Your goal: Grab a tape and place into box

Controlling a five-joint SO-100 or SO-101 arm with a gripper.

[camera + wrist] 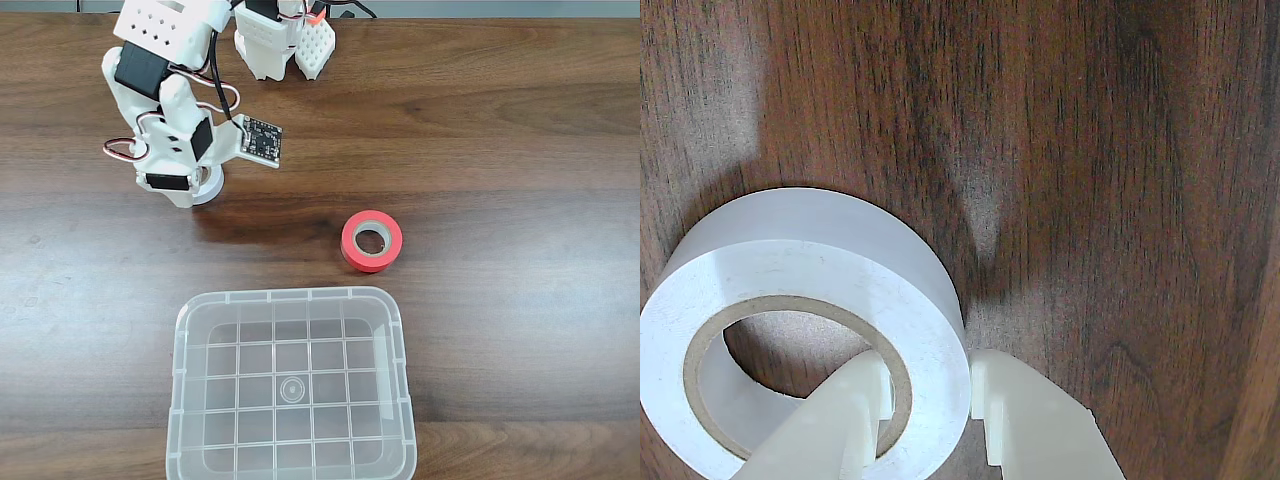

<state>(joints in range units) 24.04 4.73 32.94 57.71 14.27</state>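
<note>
The white tape [790, 270] lies flat on the wooden table; in the fixed view only an edge of the tape [214, 186] shows under the arm at the upper left. My gripper [930, 365] straddles the roll's wall, one finger [855, 410] inside the pale core and the other finger [1025, 410] outside, both pressed against it. In the fixed view the gripper [196, 193] points straight down at the roll. The clear box [182, 345] with a grid bottom stands at the front middle, holding nothing.
A red roll of tape [372, 241] lies flat right of the arm, just above the box's far right corner. The arm's white base [280, 40] stands at the table's back edge. A small circuit board [261, 139] sticks out from the wrist.
</note>
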